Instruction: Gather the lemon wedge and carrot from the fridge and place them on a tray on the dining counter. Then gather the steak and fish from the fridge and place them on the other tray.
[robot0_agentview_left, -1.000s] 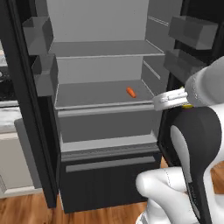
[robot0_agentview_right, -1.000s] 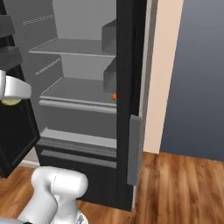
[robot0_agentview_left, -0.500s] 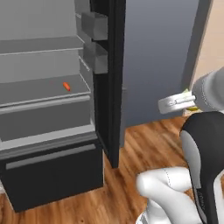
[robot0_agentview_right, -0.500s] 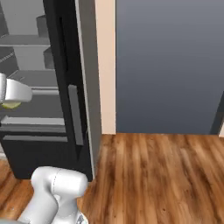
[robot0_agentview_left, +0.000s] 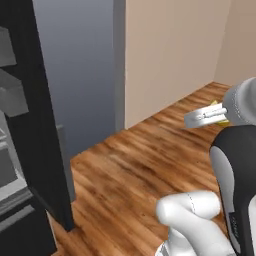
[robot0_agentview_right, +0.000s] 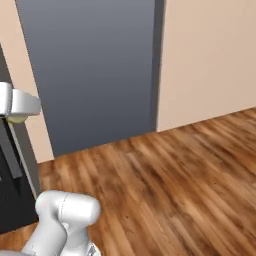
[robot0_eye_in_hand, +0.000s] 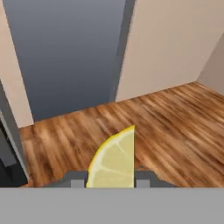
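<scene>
Between the gripper's (robot0_eye_in_hand: 112, 181) two dark finger tips sits the lemon wedge (robot0_eye_in_hand: 114, 158), clamped at its base with its pale cut face and yellow rind rising toward the hand camera; in the left base view a sliver of that yellow shows just behind the white hand, and in the right base view a pale bit of it hangs under the hand. Beyond the wedge lie only the wooden floor (robot0_eye_in_hand: 170, 118), a beige wall (robot0_eye_in_hand: 175, 43) and a blue-grey panel (robot0_eye_in_hand: 65, 52). What has changed is the outlook: a second ago both base cameras faced the open fridge (robot0_agentview_left: 35, 150), shelves and the orange carrot in plain sight, whereas now the fridge is a black door edge at the left margin of the left base view, so the base has swung away from it (the things themselves need not have moved). I judge this as the carry leg of the first fetch: wedge secured, carrot left behind on its shelf, and the dining counter with its trays not yet reached.
</scene>
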